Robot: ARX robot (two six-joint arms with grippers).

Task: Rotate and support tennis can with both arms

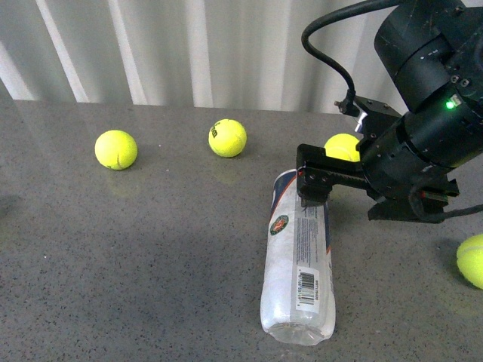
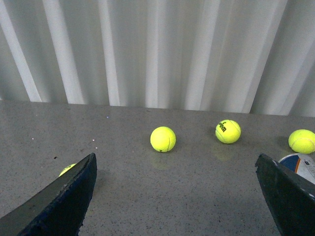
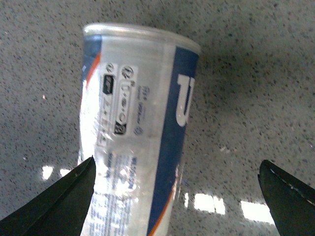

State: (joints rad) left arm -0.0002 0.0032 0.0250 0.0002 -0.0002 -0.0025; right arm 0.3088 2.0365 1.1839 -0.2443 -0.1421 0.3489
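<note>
I see the clear plastic tennis can with its blue-and-white label (image 1: pixel 298 256) lying on its side on the grey speckled table (image 1: pixel 151 249); I cannot tell its contents. My right gripper (image 3: pixel 177 196) hangs spread wide over its far end. My left gripper (image 2: pixel 174 196) also gapes wide, facing loose yellow-green balls (image 2: pixel 163 139).

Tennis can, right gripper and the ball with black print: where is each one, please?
tennis can (image 1: pixel 298 256): front view, middle of its label.
right gripper (image 3: pixel 176 164): right wrist view, midway between its open fingertips.
ball with black print (image 1: pixel 227 138): front view, centre of the ball.
</note>
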